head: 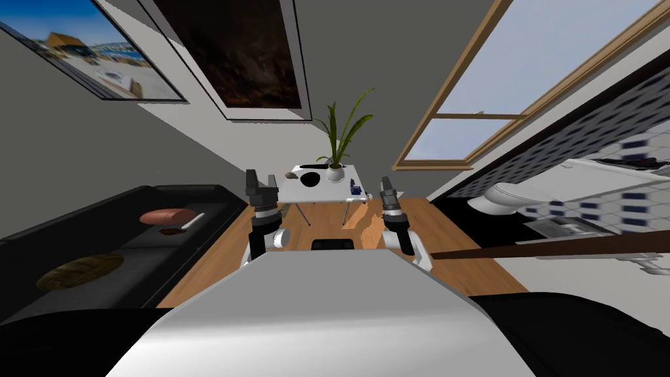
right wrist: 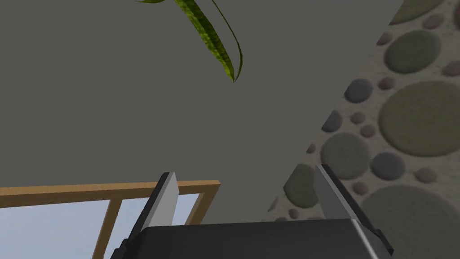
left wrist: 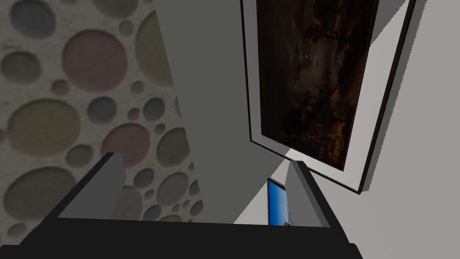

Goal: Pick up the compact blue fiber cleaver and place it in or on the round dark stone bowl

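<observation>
A small white table (head: 340, 191) stands ahead against the far wall. On it sits a round dark bowl (head: 309, 178), and a small blue object (head: 356, 190), likely the cleaver, lies at the table's right edge. My left gripper (head: 261, 179) is raised well short of the table, left of it, and stands open (left wrist: 202, 173) with nothing between its fingers. My right gripper (head: 387, 185) is raised to the right of the table, also open (right wrist: 245, 191) and empty.
A potted plant (head: 337, 147) stands on the table to the right of the bowl, with a dark flat item (head: 313, 166) near it. A black sofa (head: 105, 255) with cushions runs along the left. A window (head: 523, 85) and a white toilet (head: 589, 196) are on the right. Wooden floor (head: 327, 226) lies between me and the table.
</observation>
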Robot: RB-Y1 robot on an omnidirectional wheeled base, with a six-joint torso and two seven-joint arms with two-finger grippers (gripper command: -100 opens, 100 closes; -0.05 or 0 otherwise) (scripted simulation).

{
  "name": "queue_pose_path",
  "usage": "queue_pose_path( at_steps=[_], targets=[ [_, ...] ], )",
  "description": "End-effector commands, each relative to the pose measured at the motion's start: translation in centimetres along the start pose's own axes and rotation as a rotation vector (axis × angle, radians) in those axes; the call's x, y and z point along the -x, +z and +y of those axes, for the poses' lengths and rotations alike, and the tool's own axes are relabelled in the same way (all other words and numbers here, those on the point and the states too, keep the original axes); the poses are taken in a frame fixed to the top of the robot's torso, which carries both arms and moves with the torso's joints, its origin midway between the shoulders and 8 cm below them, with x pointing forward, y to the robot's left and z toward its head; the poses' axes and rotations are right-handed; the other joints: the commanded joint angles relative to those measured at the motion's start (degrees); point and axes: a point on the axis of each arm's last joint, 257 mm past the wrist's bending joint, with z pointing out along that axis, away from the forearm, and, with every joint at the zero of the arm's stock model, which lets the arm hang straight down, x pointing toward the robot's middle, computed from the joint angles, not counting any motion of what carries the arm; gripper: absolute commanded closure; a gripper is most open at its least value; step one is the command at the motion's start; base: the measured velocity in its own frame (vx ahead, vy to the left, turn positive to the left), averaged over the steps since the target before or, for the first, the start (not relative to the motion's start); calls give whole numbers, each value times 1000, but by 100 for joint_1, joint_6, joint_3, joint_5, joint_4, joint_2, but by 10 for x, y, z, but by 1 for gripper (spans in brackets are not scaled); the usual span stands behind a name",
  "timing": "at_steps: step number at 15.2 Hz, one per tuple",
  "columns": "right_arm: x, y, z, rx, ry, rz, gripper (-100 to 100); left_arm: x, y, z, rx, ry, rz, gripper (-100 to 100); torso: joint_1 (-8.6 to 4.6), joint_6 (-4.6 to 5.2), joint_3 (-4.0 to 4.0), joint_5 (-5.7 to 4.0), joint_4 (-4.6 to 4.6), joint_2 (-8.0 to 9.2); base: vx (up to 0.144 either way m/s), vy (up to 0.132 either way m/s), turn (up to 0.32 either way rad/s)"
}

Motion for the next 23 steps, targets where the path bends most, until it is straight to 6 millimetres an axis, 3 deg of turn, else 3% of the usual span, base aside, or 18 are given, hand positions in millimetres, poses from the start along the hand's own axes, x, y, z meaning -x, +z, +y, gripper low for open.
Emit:
queue_pose_path(
  at_steps=[1, 2, 3, 6, 9, 12, 13, 16, 19, 20, 21, 23],
  targets=[
    [-7, -6, -25, -55, -94, 48, -100, 0, 0, 0, 0, 0, 0, 0, 0, 0, 0, 0, 0, 0, 39, 153, 82],
    [-10, -9, -38, -81, -139, 71, -100, 0, 0, 0, 0, 0, 0, 0, 6, -1, 1, 2, 0, 1, 50, 168, 138],
    [-10, -9, -38, -81, -139, 71, -100, 0, 0, 0, 0, 0, 0, 0, 12, 1, 0, 3, 0, 0, 55, 139, -17],
    [-16, -20, -80, -162, -283, 145, -100, 0, 0, 0, 0, 0, 0, 0, -3, 0, 0, 0, 0, 0, 53, 122, 59],
    [-17, -25, -95, -190, -333, 171, -100, 0, 0, 0, 0, 0, 0, 0, -3, 1, 1, 0, 0, 3, 33, 114, 42],
    [-17, -37, -126, -246, -439, 227, -100, 0, 0, 0, 0, 0, 0, 0, -12, 1, 8, -1, 3, 13, 24, 94, 43],
    [-17, -37, -126, -246, -439, 227, -100, 0, 0, 0, 0, 0, 0, 0, -16, 2, 7, -2, 3, 11, 43, 81, 37],
    [-10, -56, -172, -326, -606, 315, -100, 0, 0, 0, 0, 0, 0, 0, -7, 0, 2, -1, 1, 2, 55, 128, 76],
    [-6, -66, -190, -359, -664, 350, -100, 0, 0, 0, 0, 0, 0, 0, 2, 1, 0, 2, 0, 1, 48, 125, 37],
    [-1, -74, -206, -386, -723, 383, -100, 0, 0, 0, 0, 0, 0, 0, -4, 1, 2, 1, 1, 4, 36, 94, 47],
    [-1, -74, -206, -386, -723, 383, -100, 0, 0, 0, 0, 0, 0, 0, -10, 1, 3, -1, 1, 5, 30, 82, 44],
    [13, -88, -233, -432, -843, 447, -100, 0, 0, 0, 0, 0, 0, 0, -16, 1, 5, -2, 2, 8, 42, 112, 69]
  ],
)
